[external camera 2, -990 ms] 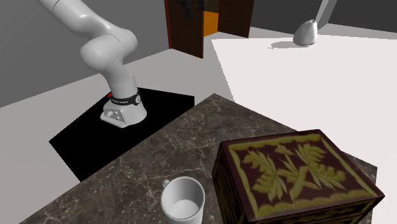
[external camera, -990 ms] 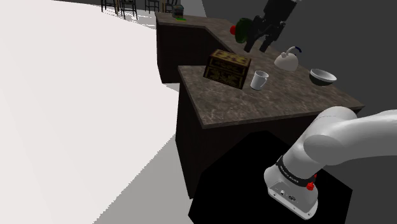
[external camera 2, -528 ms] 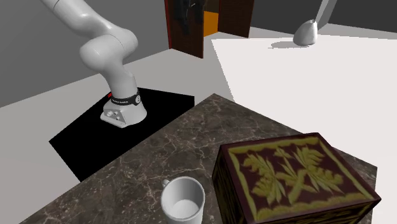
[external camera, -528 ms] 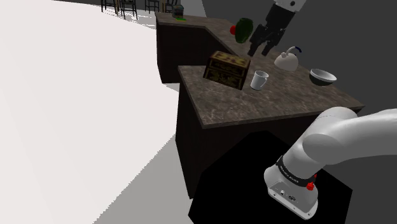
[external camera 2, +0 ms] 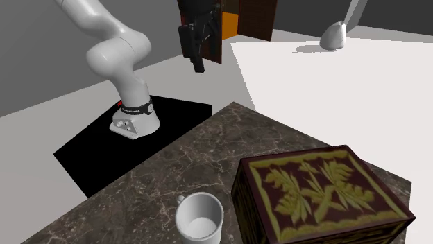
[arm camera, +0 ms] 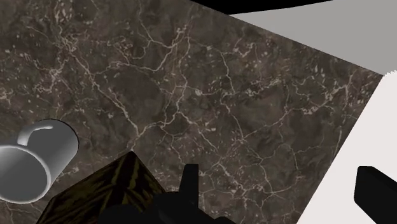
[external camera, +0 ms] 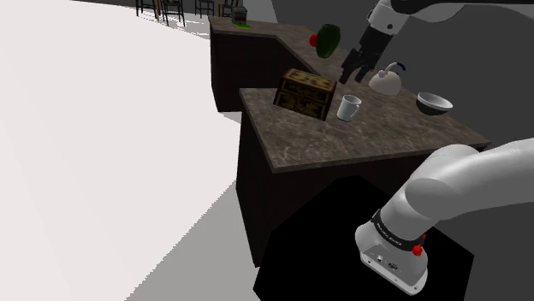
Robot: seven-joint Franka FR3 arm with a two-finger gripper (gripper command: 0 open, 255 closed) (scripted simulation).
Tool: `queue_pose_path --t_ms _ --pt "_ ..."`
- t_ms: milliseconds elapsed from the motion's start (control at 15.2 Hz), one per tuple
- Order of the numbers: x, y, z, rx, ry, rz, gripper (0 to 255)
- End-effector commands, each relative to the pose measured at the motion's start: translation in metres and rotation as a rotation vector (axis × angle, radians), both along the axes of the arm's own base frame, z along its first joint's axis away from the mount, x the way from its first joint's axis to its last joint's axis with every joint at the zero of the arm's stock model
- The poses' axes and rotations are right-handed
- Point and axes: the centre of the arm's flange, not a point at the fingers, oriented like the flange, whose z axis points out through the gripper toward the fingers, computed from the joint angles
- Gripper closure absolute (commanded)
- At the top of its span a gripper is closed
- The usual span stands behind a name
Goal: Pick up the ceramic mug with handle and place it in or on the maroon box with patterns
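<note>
A white mug (external camera: 348, 108) with a handle stands upright on the dark marble counter (external camera: 359, 137), close beside the maroon box (external camera: 305, 91) with yellow leaf patterns. My black gripper (external camera: 353, 76) hangs open in the air above and behind the mug, touching nothing. In the second exterior view the mug (external camera 2: 200, 219) sits just left of the box (external camera 2: 319, 194), and the gripper (external camera 2: 199, 62) hovers high beyond the counter's edge. The wrist view looks down on the mug (arm camera: 30, 160) and a box corner (arm camera: 105, 194). My fingers (arm camera: 189, 183) stand wide apart with bare counter between them.
A white kettle (external camera: 385, 81) and a dark bowl (external camera: 434, 103) stand on the counter to the shoulder view's right of the mug. A green and red object (external camera: 326, 40) sits on the counter behind. The arm's black stand (external camera 2: 132, 142) lies beside the counter.
The gripper has come down and moved toward the shoulder view's right, now showing in the second exterior view. It stays open. The mug has not moved; the box looks very slightly shifted.
</note>
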Motion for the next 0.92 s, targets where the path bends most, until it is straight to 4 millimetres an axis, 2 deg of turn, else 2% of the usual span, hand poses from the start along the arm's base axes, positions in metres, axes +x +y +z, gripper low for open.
queue_pose_path --t_ms 0,858 --pt "0.002 -0.024 -0.013 -0.002 0.001 0.005 0" --pt "0.035 -0.175 -0.088 -0.011 0.01 0.031 0"
